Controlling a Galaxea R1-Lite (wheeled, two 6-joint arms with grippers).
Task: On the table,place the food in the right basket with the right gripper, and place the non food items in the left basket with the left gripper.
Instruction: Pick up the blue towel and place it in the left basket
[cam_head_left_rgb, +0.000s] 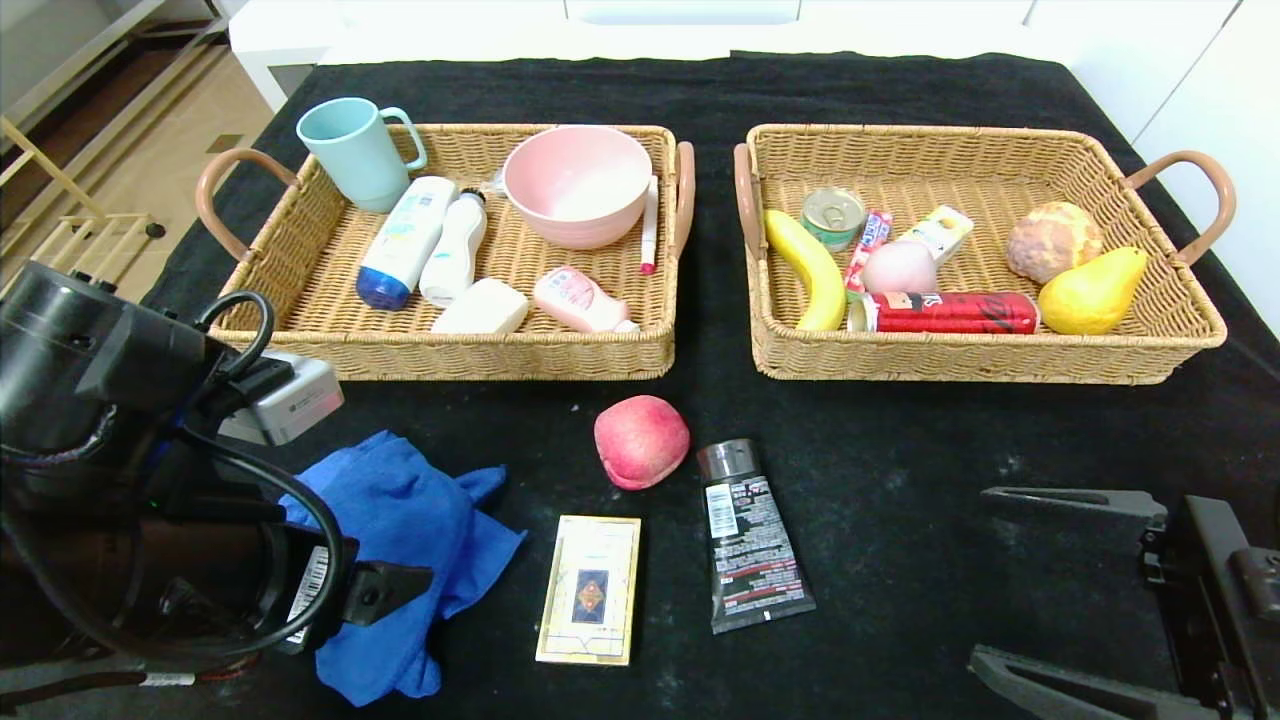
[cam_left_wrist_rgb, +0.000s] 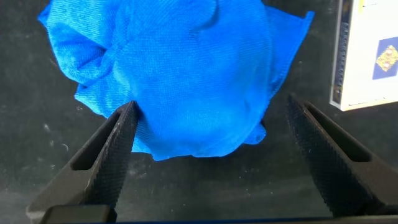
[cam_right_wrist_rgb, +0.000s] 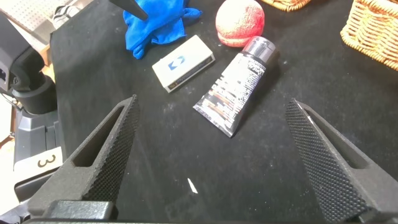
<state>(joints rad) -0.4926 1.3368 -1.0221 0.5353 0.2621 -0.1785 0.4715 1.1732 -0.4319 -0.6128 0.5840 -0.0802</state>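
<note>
**Blue cloth under left tool; four items left on desk**

Nearest the head cam: left tool (cam_head_left_rgb: 400, 585), fingers spread wide, nothing held, hanging right over the blue cloth (cam_head_left_rgb: 400, 540) at the desk's (cam_head_left_rgb: 900, 460) front-left. In the left wrist view the cloth (cam_left_wrist_rgb: 180, 74) sits bunched between the two open fingers.

Handling, as I judge it:
- Cloth: soft, light, floppy. Pinch the raised bunched middle; edges would trail. Goes in left basket (cam_head_left_rgb: 300, 240).
- Card box (cam_head_left_rgb: 590, 588), just right of cloth: stiff, flat, light. Lies low, so grip across its narrow sides.
- Black tube (cam_head_left_rgb: 750, 540), near box: squashy body, hard grey cap. Take mid-body; prob. slick.
- Red peach (cam_head_left_rgb: 641, 441), between tube cap and baskets: firm, round, may roll. Grip across widest part w/ right tool (cam_head_left_rgb: 1060, 590), which waits wide open and empty at front-right; then right basket (cam_head_left_rgb: 1190, 330).

Writing: tube has white print, too small to read. Box shows a blue emblem, no legible text. Red can (cam_head_left_rgb: 950, 312) in right basket bears white lettering, unreadable.
</note>
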